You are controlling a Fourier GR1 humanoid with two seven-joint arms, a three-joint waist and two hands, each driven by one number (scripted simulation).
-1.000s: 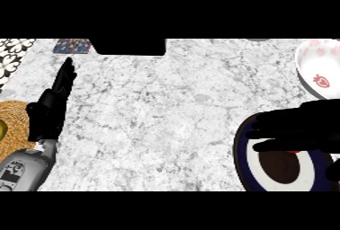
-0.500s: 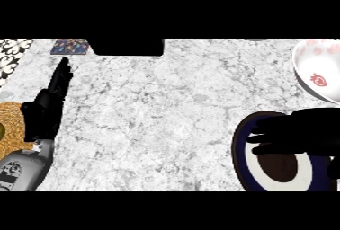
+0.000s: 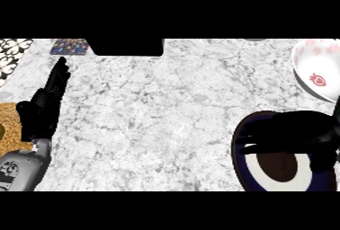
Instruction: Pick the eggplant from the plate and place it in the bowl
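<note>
My right robot hand (image 3: 292,134) is over the dark-rimmed plate (image 3: 247,173) at the near right of the table (image 3: 159,112), fingers pointing left. The eggplant is not separately visible; black hand on dark plate hides it, so I judge it lies beneath those fingers, and I cannot confirm contact or its long axis. A dark brown oval on the plate, just nearer me than the hand, may be plate centre or vegetable; undetermined. The bowl (image 3: 319,72), white with a strawberry print, sits up and right of the plate, near it. The lift must travel that way. My left robot hand (image 3: 43,112) rests open at the left edge, well apart.
</note>
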